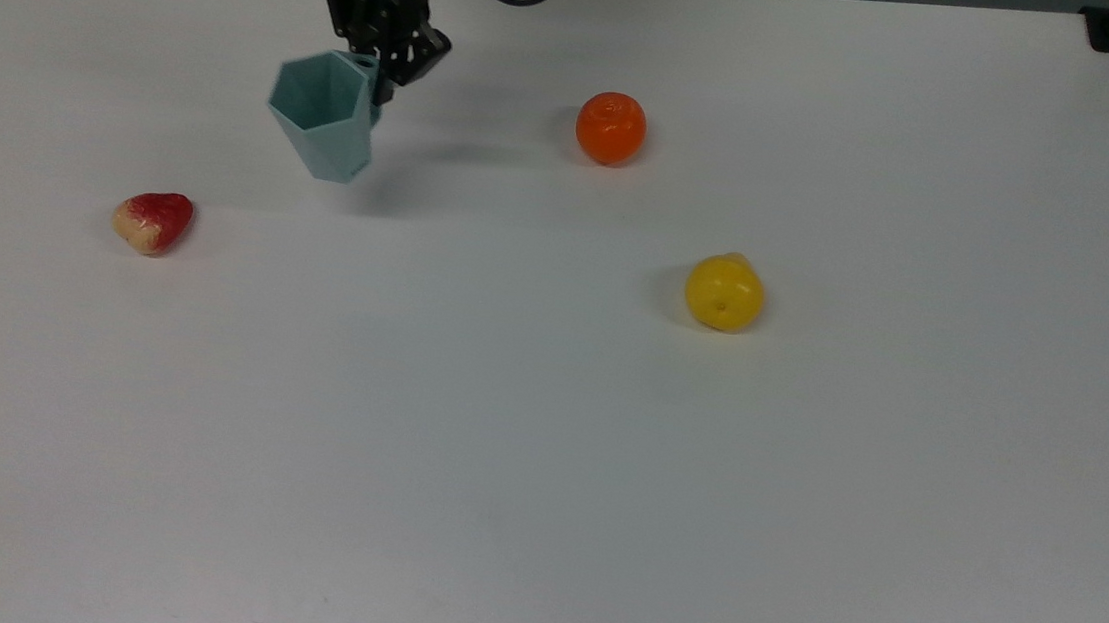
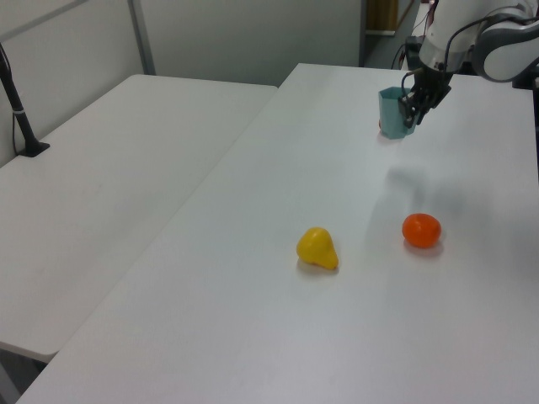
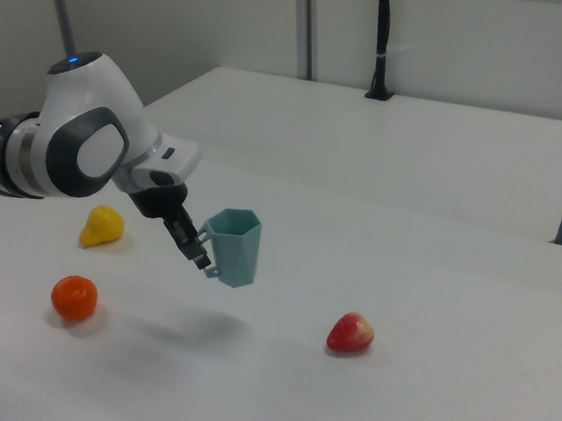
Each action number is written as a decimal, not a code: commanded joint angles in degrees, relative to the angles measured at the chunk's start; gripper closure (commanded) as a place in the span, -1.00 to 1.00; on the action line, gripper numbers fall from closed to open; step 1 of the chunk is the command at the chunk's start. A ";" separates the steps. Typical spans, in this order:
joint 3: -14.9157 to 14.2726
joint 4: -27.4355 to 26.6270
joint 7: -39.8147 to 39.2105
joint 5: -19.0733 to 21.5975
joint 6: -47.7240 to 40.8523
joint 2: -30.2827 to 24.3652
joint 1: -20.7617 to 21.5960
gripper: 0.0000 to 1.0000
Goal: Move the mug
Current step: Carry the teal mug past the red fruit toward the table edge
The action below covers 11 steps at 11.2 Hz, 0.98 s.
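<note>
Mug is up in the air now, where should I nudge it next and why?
Probably carry it sideways, farther from the orange and pear, before lowering it: the end effector grips the pale teal faceted plastic mug by its handle, tilted, above bare white table, with the red fruit well aside.

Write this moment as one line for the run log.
gripper: shut on mug handle | mug: lifted above table, tilted | orange, yellow pear: untouched
</note>
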 commanded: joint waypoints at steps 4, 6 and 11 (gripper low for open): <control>-0.52 -0.98 -17.03 -0.55 1.59 -0.88 -16.03 0.78; -0.52 -0.98 -20.04 -0.37 2.11 0.00 -20.34 0.78; -0.61 -1.15 -21.90 -0.37 10.28 7.11 -25.99 0.78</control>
